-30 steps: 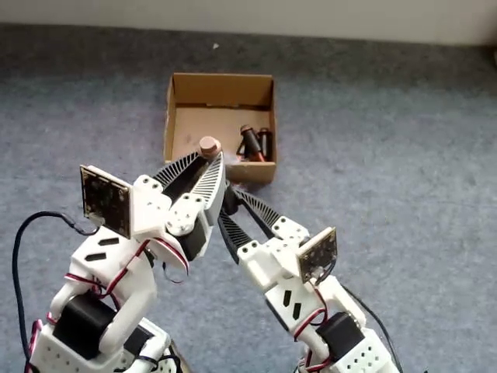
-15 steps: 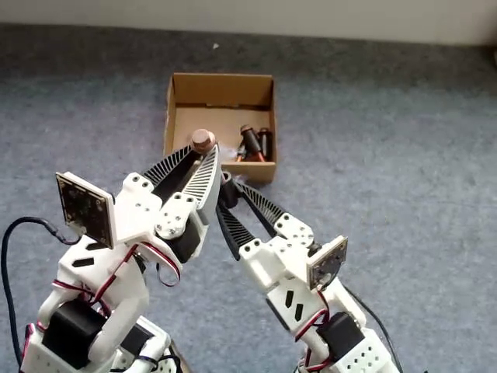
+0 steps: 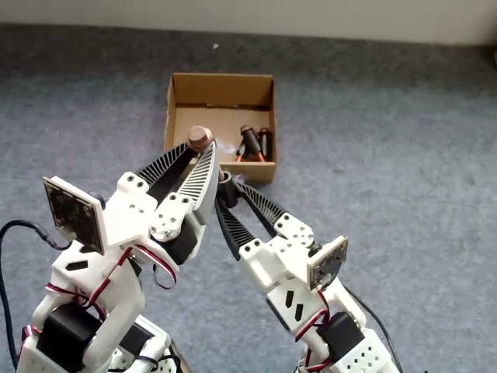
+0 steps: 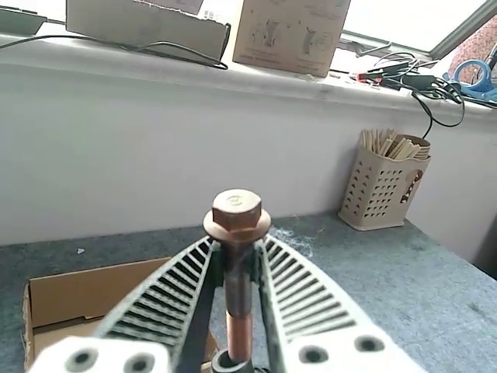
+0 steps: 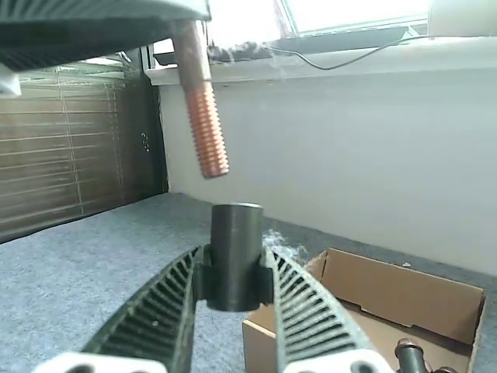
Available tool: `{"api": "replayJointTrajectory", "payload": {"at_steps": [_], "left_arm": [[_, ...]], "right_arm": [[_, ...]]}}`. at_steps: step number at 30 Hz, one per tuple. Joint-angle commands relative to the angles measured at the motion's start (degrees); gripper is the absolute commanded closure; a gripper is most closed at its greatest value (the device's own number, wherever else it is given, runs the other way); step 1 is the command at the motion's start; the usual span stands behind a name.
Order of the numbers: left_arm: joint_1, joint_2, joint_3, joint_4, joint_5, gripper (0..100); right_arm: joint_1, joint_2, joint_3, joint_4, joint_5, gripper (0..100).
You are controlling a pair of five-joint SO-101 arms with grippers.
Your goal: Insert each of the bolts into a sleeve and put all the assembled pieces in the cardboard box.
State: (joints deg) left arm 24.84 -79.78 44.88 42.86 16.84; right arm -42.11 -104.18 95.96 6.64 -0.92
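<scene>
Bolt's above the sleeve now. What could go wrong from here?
1. The bolt in the left gripper hangs tilted and to one side of the sleeve mouth. Lowered as is, it may hit the rim instead of entering.
2. The right gripper holds the sleeve by its fingertips, so a sideways push might tip it.

I hold left gripper (image 3: pixel 200 149) clamped on bolt (image 4: pixel 237 217), aimed 1 o'clock | right gripper (image 3: pixel 226 188) clamped on sleeve (image 5: pixel 235 256), aimed 11 o'clock

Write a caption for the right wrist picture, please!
Right gripper holds a black sleeve upright below the threaded copper bolt, not yet touching, cardboard box behind.
</scene>
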Motion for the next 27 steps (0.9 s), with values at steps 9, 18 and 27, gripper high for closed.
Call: {"api": "replayJointTrajectory", "payload": {"at_steps": [9,18,27], "left_arm": [[0.57,-0.57,-1.01,-1.32,0.26,99],[0.66,-0.57,-0.92,-1.23,0.26,99],[0.84,-0.66,3.30,-0.62,0.00,99]], "right_arm": [[-0.75,-1.01,5.76,-6.37,8.44,99.5],[-1.80,-1.01,5.76,-6.37,8.53,99.5],[-1.54,-1.01,5.58,-6.81,8.53,99.5]]}}
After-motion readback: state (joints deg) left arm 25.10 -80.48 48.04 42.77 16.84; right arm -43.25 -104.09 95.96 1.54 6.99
